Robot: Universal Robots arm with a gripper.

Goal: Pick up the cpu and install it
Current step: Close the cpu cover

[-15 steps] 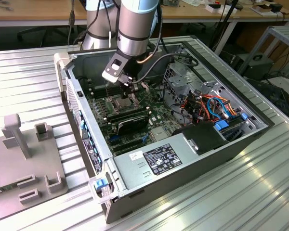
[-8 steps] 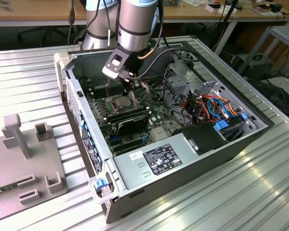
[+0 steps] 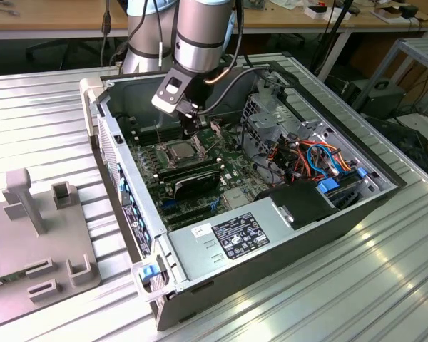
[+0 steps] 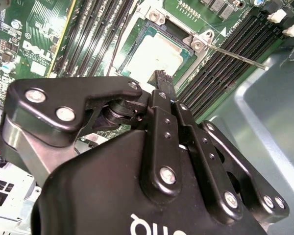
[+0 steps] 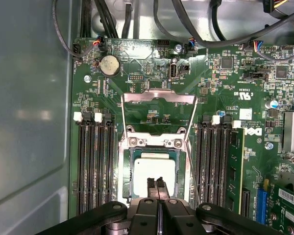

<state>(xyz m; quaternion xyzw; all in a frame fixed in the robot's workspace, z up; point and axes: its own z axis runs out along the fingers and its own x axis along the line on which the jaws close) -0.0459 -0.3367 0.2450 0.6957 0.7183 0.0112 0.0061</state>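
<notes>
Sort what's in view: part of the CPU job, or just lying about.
Job: cpu lying in its socket; gripper over it; open load plate.
Lying about: power supply; grey fixture; drive cables.

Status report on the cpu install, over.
Gripper jaws shut, holding nothing, poised over the cpu. It lies in the socket, load plate swung open. Memory slots flank the socket, off the jaws' line.
</notes>
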